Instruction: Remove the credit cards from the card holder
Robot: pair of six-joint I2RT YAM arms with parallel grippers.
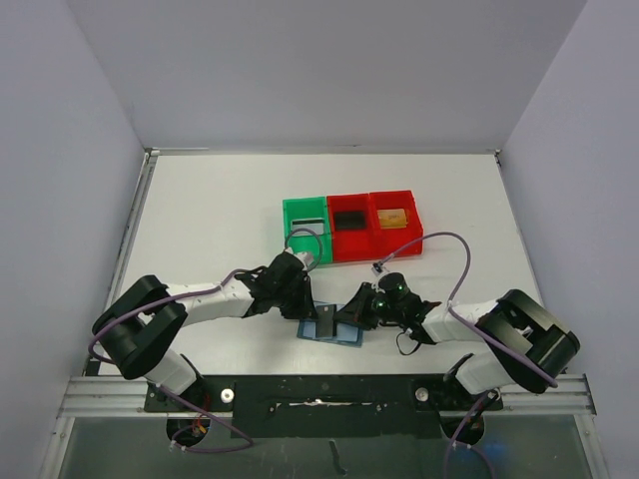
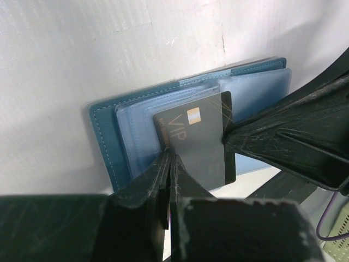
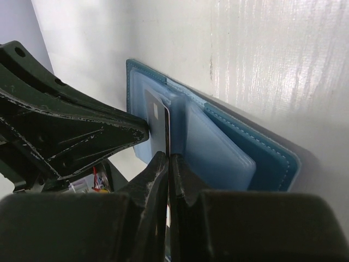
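Your right pincer (image 3: 168,164) is pinching the card (image 2: 199,142), left pincer (image 2: 170,166) shut at its corner. Pull straight, don't drag the wallet (image 2: 106,142).

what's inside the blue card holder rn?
In the card holder: a dark grey VIP card sticking out of a clear sleeve. Whether the other sleeves hold cards is hidden.

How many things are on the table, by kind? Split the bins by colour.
green bin: 1
red bins: 2
card holder: 1
credit card, part way out of the holder: 1
flat items lying in the bins, one dark, one tan, one grey-white, too small to identify: 3
Total: 8
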